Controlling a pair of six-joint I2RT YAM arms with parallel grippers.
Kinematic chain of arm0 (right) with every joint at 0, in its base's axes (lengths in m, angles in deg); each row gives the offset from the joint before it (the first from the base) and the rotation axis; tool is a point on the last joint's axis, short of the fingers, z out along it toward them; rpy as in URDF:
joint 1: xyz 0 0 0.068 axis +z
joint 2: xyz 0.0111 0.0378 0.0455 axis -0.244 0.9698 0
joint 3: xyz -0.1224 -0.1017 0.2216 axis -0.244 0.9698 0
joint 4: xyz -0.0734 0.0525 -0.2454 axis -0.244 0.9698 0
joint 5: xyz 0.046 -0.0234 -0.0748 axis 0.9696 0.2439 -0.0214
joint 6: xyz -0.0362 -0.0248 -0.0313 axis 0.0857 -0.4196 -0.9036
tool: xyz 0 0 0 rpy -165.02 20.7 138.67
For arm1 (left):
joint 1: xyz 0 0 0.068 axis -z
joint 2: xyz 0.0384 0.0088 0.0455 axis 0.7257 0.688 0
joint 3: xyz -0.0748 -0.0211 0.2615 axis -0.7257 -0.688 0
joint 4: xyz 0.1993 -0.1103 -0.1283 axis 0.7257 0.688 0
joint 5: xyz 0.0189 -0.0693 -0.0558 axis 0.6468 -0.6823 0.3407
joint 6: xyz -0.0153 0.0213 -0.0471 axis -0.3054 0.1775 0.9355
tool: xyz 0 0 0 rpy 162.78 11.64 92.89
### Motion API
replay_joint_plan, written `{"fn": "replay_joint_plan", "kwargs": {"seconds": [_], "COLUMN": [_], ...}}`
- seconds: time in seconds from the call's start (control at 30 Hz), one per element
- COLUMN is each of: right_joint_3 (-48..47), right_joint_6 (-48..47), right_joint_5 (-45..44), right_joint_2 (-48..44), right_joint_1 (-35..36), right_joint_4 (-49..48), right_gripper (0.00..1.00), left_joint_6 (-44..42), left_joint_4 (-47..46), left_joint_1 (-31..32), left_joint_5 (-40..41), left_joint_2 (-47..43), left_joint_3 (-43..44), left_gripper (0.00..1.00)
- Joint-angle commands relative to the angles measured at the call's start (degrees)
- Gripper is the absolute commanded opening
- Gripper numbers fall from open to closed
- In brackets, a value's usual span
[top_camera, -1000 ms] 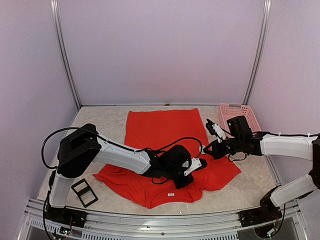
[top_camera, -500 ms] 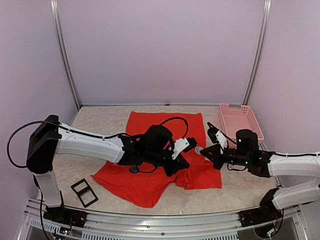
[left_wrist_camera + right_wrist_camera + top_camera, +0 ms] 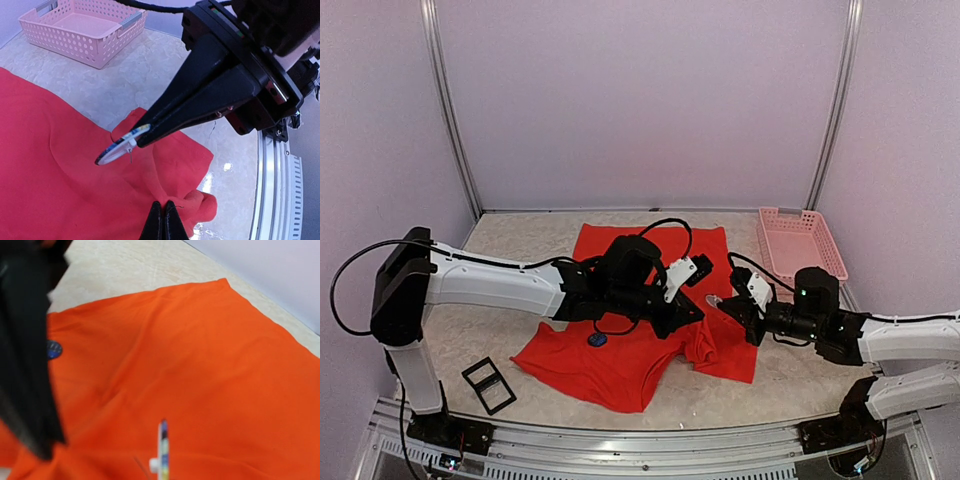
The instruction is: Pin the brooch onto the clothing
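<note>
Brooch (image 3: 116,150): small round flat disc, white rim, thin metal pin on its underside. It is pinched at the edge by the right gripper (image 3: 142,134), whose 2 black fingers are pressed together on it. It hangs over the cloth; whether the pin touches cannot be told. In the right wrist view the brooch (image 3: 163,450) shows edge-on, low in frame, with red cloth behind it. Clothing: a bright red short-sleeved fabric T-shirt (image 3: 620,365) at the middle of the beige marbled tabletop (image 3: 510,250), smooth toward 12 o'clock, rumpled and bunched at its 4 o'clock corner. The brooch hangs above that bunched side, at about 3 o'clock from the shirt's middle. Left gripper (image 3: 162,217): 2 black fingers pressed together, tips nipping a raised fold of the T-shirt, at 5 o'clock of the brooch in the left wrist view. The 2 grippers face each other, near but apart. A small dark-blue round disc (image 3: 597,340) lies on the red cloth at 8 o'clock of the left gripper. A pink perforated plastic basket (image 3: 800,240) stands at 2 o'clock on the tabletop, off the cloth. A black rectangular frame piece (image 3: 488,385) lies at 7 o'clock on bare tabletop, apart from the shirt.
</note>
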Motion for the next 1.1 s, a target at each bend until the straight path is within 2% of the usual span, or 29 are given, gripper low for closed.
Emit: {"fn": "replay_joint_plan", "kwargs": {"seconds": [0.0,0.23,0.4,0.6,0.77,0.87,1.07], "right_joint_3": [2.2,1.3,2.1,2.7,2.8,2.5,2.9], "right_joint_6": [-2.8,-4.1,-4.7,-1.3,1.9,1.9,6.8], "right_joint_5": [-0.5,-1.9,1.2,7.3,10.1,8.8,12.9], "right_joint_2": [-2.7,-1.1,-2.4,-5.6,-5.7,-5.3,-5.2], "right_joint_1": [0.8,1.5,1.5,1.5,1.6,1.5,0.6], "right_joint_4": [-1.6,-1.0,-1.5,-1.8,-2.8,-2.2,-6.3], "right_gripper": [0.00,0.00,0.00,0.00,0.00,0.00,0.00], "left_joint_6": [2.1,1.8,1.9,1.9,1.8,1.9,2.1], "left_joint_4": [-3.5,-2.8,-2.7,-2.1,-2.0,-2.6,-2.6], "left_joint_1": [-0.2,-0.6,-1.0,-1.4,-1.5,-1.5,-1.5], "left_joint_5": [-1.8,-2.4,-1.6,-1.1,-1.2,-1.4,-1.5], "left_joint_2": [-1.0,-0.4,-0.7,-0.3,0.0,-0.3,-0.5], "left_joint_3": [2.4,4.0,3.9,3.9,4.1,4.1,2.8], "left_gripper": [0.00,0.00,0.00,0.00,0.00,0.00,0.00]}}
